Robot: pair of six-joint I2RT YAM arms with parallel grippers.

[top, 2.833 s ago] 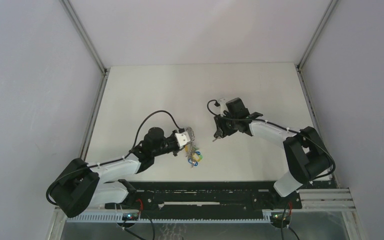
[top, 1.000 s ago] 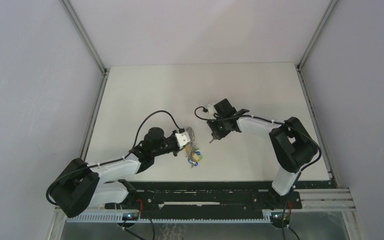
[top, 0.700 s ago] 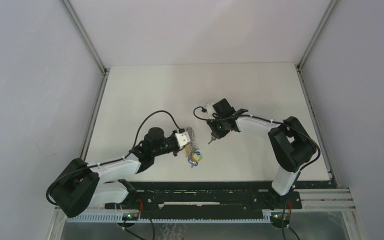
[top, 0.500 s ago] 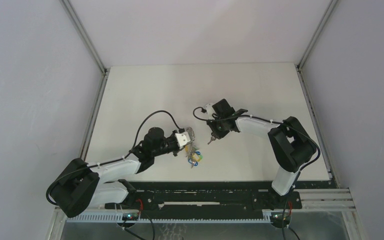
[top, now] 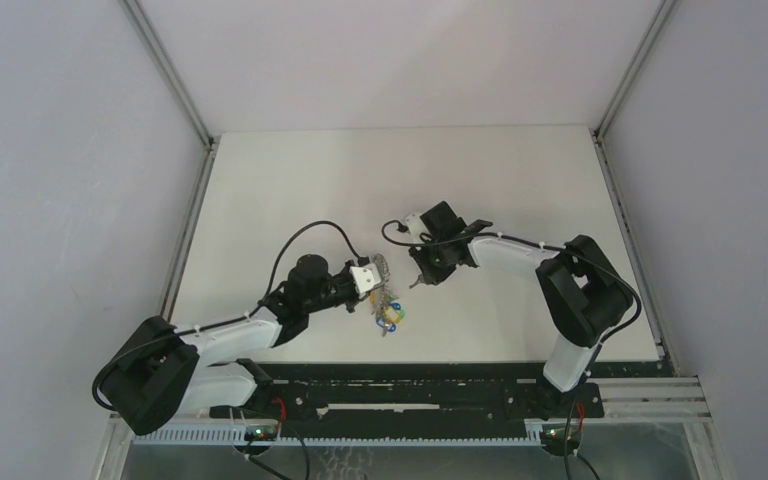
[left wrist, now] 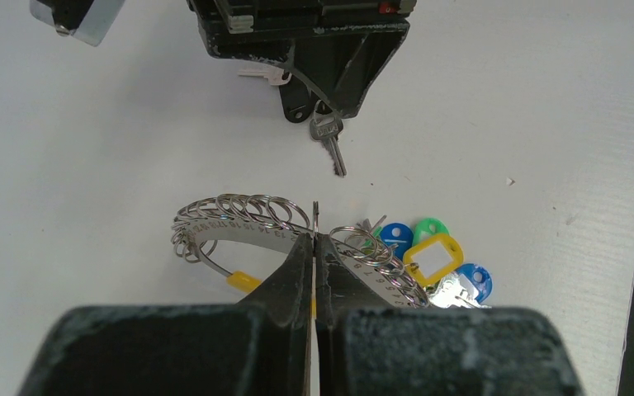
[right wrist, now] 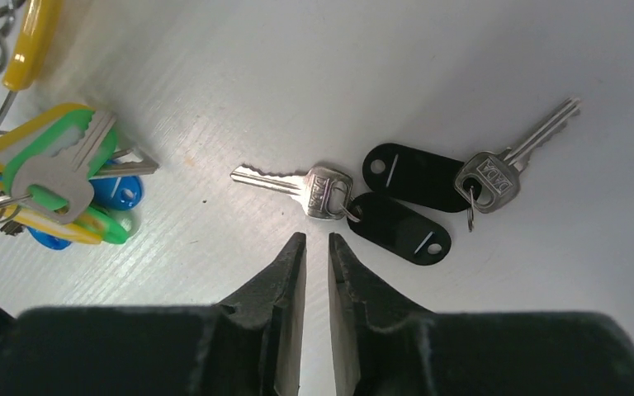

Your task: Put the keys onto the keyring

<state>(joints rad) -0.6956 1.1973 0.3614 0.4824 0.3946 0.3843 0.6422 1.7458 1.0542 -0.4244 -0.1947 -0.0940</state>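
White tabletop (top: 290,180) between grey walls: from above, the left gripper (top: 373,272) and right gripper (top: 418,278) meet near the middle, the keyring (top: 381,266) at the left one's tip and the coloured-tag keys (top: 391,314) just below it.

Left wrist view: the left jaws are closed on the coiled keyring (left wrist: 239,213), which arcs to both sides. The yellow, green and blue tagged keys (left wrist: 429,256) hang at its right end. The right gripper (left wrist: 322,111) blocks the table behind, and a silver key (left wrist: 328,142) lies at its tip.

Right wrist view: what that gripper hid. Its jaws stand a narrow gap apart with nothing between them, just short of the silver key (right wrist: 297,183), which is ringed to one black tag (right wrist: 396,227), beside a second key (right wrist: 503,169) with its own.
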